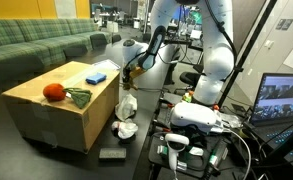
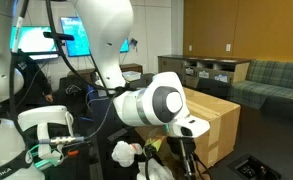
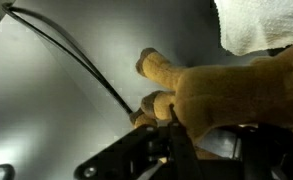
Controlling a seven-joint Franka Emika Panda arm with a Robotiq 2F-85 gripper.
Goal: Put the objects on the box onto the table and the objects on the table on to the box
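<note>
In an exterior view, the cardboard box [image 1: 46, 118] is standing at the left, and on its top a red round object [image 1: 53, 92], a green item [image 1: 78, 98] and a blue sponge [image 1: 96, 76] are lying in a row. Just right of the box, the gripper [image 1: 130, 80] is hanging low over the table, where two white cloths [image 1: 125, 106] and a dark flat object [image 1: 111, 153] are lying. In the wrist view, a black cable [image 3: 76, 60] is crossing the grey table [image 3: 56, 120]. The tan plush toy [image 3: 226, 90] is pressing up against the gripper [image 3: 171, 142], and the fingers are clamping it. A white towel [image 3: 261, 25] is showing at the upper right.
</note>
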